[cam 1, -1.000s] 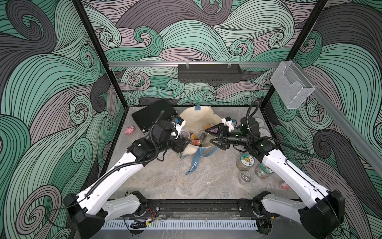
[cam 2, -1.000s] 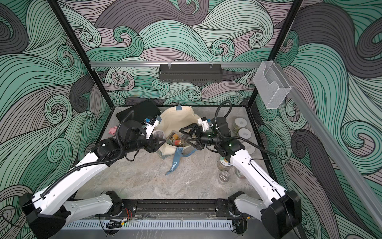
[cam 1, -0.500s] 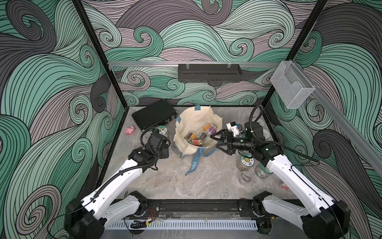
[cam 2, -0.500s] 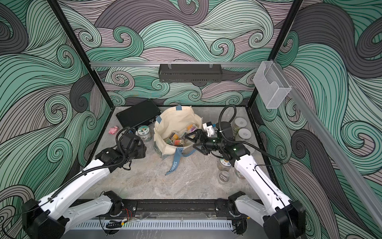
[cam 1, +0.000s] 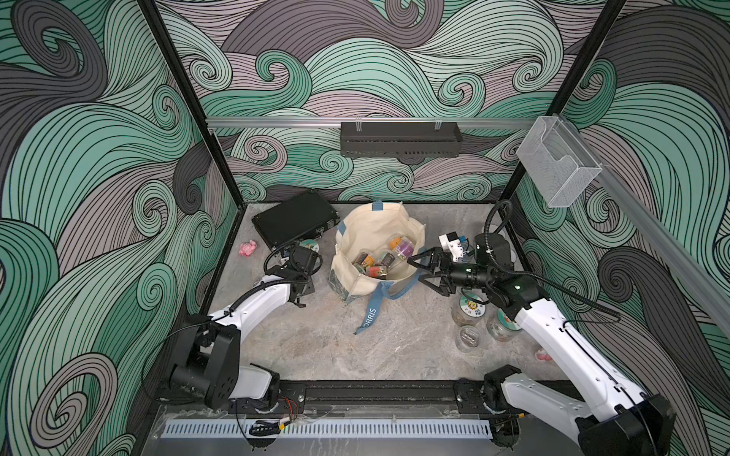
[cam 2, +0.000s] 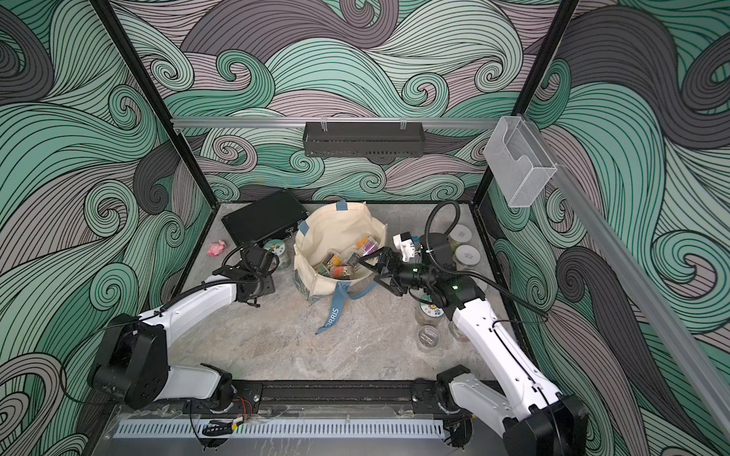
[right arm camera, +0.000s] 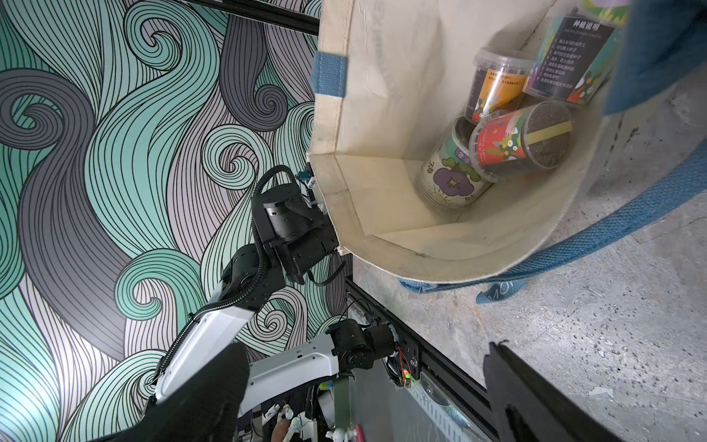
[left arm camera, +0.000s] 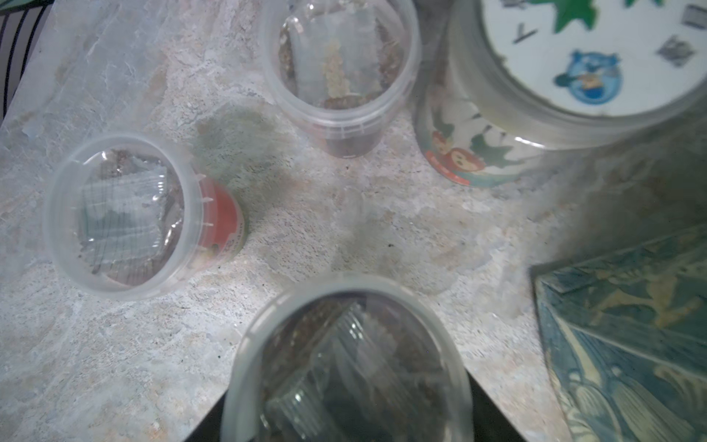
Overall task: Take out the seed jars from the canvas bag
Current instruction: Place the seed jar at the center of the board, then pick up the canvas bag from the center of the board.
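Standing mouth-up at the far centre of the table (cam 1: pixel 316 347), the canvas bag (cam 1: pixel 375 225) appears in both top views with several seed jars (cam 1: pixel 379 262) lying on their sides inside it. A blue-grey strap (cam 1: pixel 371 312) trails from the bag toward the near edge. The right gripper (cam 1: pixel 416 269) is at the bag's right rim with its jaws spread wide and nothing between them. A group of jars (cam 1: pixel 472 312) stands on the table right of the bag, beside the right arm. The left gripper (cam 1: pixel 302 290) points down, left of the bag and near the black case (cam 1: pixel 294 223). Its jaws cannot be made out from above. A pink lump (cam 1: pixel 248 248) lies at the far left.

Left wrist view: a clear-lidded jar (left arm camera: pixel 344 363) sits clamped between the left gripper's dark fingers (left arm camera: pixel 493 421). Three further jars stand on the table: a red-labelled jar (left arm camera: pixel 122 214), a second clear jar (left arm camera: pixel 340 61) and a sticker-lidded jar (left arm camera: pixel 574 57). The bag's blue printed side panel lies just beside them.

Right wrist view: five labelled jars lie heaped in the bag's bottom, a red-banded jar (right arm camera: pixel 524 137) on top. The two finger ends (right arm camera: pixel 535 402) stand well apart.
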`<state>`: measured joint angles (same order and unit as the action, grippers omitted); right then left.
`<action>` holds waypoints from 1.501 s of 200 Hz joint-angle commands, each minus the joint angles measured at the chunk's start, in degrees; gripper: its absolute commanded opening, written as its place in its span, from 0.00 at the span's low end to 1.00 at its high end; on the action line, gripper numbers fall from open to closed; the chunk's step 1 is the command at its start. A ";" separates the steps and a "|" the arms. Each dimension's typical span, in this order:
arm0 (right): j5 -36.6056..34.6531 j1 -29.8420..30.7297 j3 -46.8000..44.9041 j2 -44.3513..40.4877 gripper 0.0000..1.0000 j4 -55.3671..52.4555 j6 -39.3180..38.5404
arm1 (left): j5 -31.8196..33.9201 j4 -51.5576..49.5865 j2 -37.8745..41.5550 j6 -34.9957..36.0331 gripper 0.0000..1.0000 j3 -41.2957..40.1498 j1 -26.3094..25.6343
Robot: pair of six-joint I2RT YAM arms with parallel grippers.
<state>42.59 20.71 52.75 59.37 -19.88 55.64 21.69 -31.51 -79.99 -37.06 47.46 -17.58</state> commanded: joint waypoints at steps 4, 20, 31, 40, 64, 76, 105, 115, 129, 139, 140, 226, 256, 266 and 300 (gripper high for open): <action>1.51 -0.38 0.16 -0.58 0.99 -0.34 -1.43 | -2.15 1.41 -2.93 -1.57 0.34 1.10 2.12; 1.53 -0.41 0.20 -0.55 0.99 -0.22 -1.46 | -3.68 0.83 -5.00 -1.88 0.43 2.04 3.02; 1.71 -0.52 0.29 -0.49 0.99 -0.32 -1.50 | -4.33 0.59 -6.01 -2.04 0.54 2.35 3.38; 1.75 -0.50 0.37 -0.49 0.99 -0.34 -1.69 | -4.68 0.17 -6.33 -2.22 0.63 2.50 3.54; 1.80 -0.58 0.28 -0.49 0.99 -0.33 -1.80 | -4.99 -1.76 -5.49 -2.23 0.82 2.98 3.65; 1.89 -0.58 0.21 -0.49 0.99 -0.34 -1.76 | -5.33 -3.25 -4.01 -2.06 0.87 3.37 3.65; 1.62 -0.69 0.81 -0.32 0.99 -1.65 -2.51 | -7.15 -6.56 3.01 -1.75 0.95 4.24 3.55; 1.54 -0.80 1.10 -0.14 0.99 -2.09 -2.80 | -8.19 -7.99 5.17 -1.34 0.95 4.86 3.53; 1.40 -0.75 1.52 0.12 0.99 -2.46 -3.28 | -10.13 -9.46 8.56 -0.03 0.95 5.97 3.30; 1.27 -0.76 1.85 0.29 0.99 -2.86 -3.66 | -11.90 -9.92 11.24 1.53 0.95 6.82 3.06; 1.27 -0.76 1.93 0.34 0.99 -2.87 -3.72 | -12.09 -9.95 11.47 1.67 0.95 6.88 3.03; 0.56 -0.75 3.42 1.01 0.99 -5.29 -6.13 | -28.47 -13.47 5.31 17.85 0.97 34.87 1.78; 0.25 -0.80 3.50 0.23 0.99 -6.72 -6.92 | -32.33 -18.47 -8.01 24.01 0.95 47.45 0.83; 0.17 -0.85 3.43 -0.04 0.99 -7.21 -7.27 | -32.99 -20.42 -12.06 25.94 0.94 51.52 0.50; -0.49 -0.91 3.34 -0.32 0.99 -8.43 -8.30 | -34.86 -26.74 -22.88 30.66 0.83 62.73 -1.78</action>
<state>43.13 20.23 54.72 59.96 -26.87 49.28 -9.74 -50.39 -98.98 -12.34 103.74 -17.45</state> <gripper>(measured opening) 0.991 0.870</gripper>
